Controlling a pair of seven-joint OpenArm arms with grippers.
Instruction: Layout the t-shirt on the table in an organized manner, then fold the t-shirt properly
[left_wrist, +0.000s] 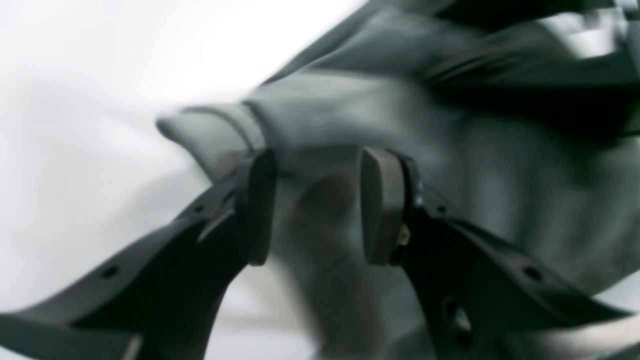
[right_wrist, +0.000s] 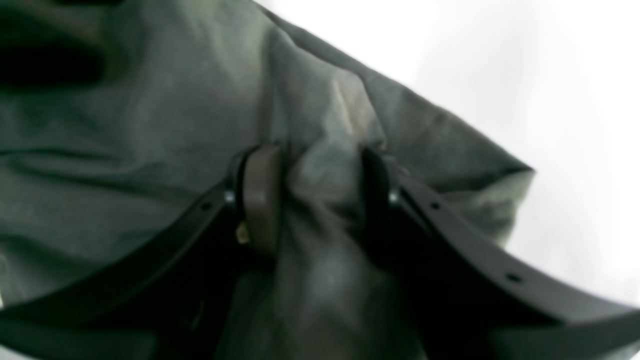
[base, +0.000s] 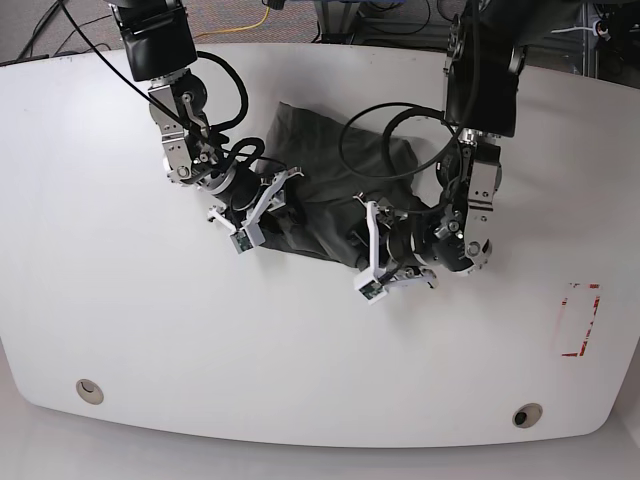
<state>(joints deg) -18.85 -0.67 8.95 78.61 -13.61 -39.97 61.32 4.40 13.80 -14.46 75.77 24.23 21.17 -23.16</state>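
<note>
The t-shirt (base: 320, 185) lies bunched and wrinkled on the white table (base: 120, 300), in the middle of the far half, between the two arms. In the base view the right gripper (base: 262, 205) reaches into the left edge of the cloth and the left gripper (base: 385, 245) is at the near right corner of the cloth. In the right wrist view a thick fold of the dark grey-green fabric (right_wrist: 320, 200) stands between the two pads (right_wrist: 260, 200), but the jaws are still partly open, so this claw is not yet closed on the t-shirt. In the left wrist view the picture is blurred; the jaws stand partly apart and grey cloth (left_wrist: 320, 210) fills the gap between the pads (left_wrist: 380, 205), with a hemmed sleeve edge just beyond the tips. Whether these pads really pinch the cloth I cannot tell. A red tape rectangle (base: 580, 320) is well apart, at the right side of the table.
</note>
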